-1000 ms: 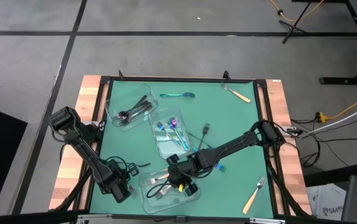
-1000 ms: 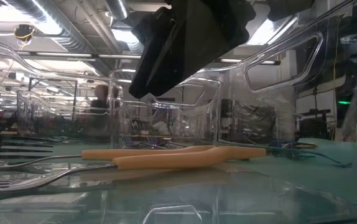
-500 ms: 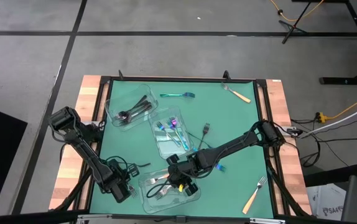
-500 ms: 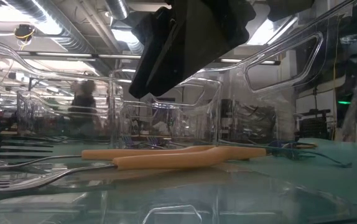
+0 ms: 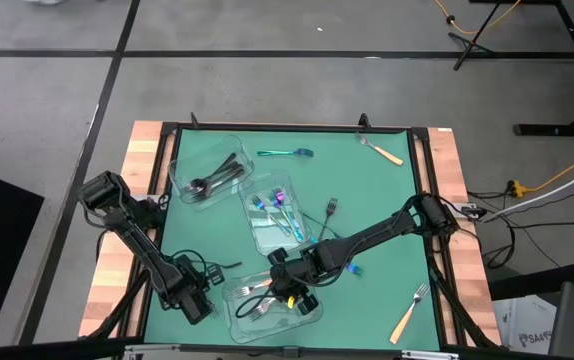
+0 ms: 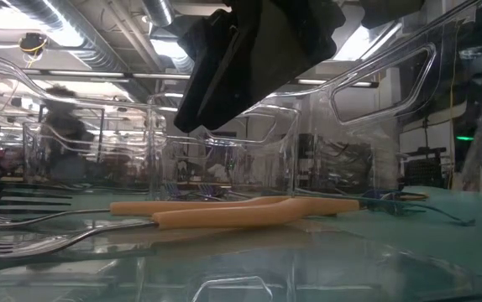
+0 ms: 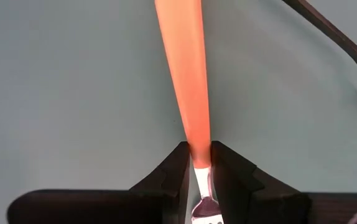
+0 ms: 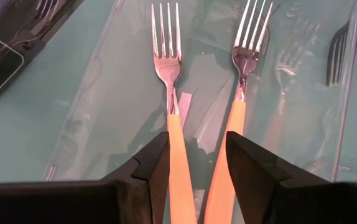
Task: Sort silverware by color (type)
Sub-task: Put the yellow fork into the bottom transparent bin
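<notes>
**Arms hold position; only a background figure shifts**

Nothing on the green surface (image 5: 367, 200) has moved; a blurred person (image 6: 60, 134) has drifted left. At lower left, the left claw (image 7: 198, 163) pinches an orange-handled fork (image 7: 185, 74). At lower centre, the right claw (image 8: 197, 163) is spread over two orange-handled forks (image 8: 169, 68) in a clear container (image 5: 307, 312).

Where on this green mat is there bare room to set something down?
Bare: the mat between the middle bin and the right edge, beyond the right arm. Crowded: the near edge, with both grippers and the fork bin.
</notes>
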You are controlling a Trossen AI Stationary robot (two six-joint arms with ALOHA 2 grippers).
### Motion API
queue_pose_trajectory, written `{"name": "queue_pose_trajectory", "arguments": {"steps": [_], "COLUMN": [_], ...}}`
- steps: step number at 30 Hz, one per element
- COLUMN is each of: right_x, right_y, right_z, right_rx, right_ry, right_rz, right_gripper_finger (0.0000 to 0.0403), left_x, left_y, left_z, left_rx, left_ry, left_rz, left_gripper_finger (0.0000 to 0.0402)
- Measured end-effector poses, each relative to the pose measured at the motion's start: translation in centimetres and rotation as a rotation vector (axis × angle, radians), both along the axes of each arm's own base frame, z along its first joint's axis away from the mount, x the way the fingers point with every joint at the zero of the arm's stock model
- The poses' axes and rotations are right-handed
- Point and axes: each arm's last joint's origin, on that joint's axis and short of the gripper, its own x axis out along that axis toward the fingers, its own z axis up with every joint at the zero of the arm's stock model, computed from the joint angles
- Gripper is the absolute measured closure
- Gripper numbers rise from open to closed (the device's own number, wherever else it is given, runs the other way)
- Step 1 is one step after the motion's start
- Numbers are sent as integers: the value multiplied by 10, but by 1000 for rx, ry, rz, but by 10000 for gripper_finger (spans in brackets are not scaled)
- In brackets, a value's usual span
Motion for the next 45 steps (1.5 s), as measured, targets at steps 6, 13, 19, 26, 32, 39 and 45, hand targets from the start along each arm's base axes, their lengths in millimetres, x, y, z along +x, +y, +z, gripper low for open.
{"name": "queue_pose_trajectory", "arguments": {"steps": [6,13,19,26,32,39,45], "right_x": [0,0,0,0,0,0,0], "right_y": [0,0,0,0,0,0,0], "right_z": [0,0,0,0,0,0,0], "right_rx": [0,0,0,0,0,0,0], "right_ry": [0,0,0,0,0,0,0], "right_rz": [0,0,0,0,0,0,0], "right_gripper_finger": [258,258,258,258,258,258,258], "left_x": [0,0,0,0,0,0,0], "left_y": [0,0,0,0,0,0,0], "left_z": [0,0,0,0,0,0,0], "left_rx": [-2,-4,-4,-4,-4,-3,-2], "left_ry": [0,0,-1,0,0,0,0], "left_rz": [6,6,6,6,6,6,-16], "left_gripper_finger": [344,344,344,344,344,344,344]}}
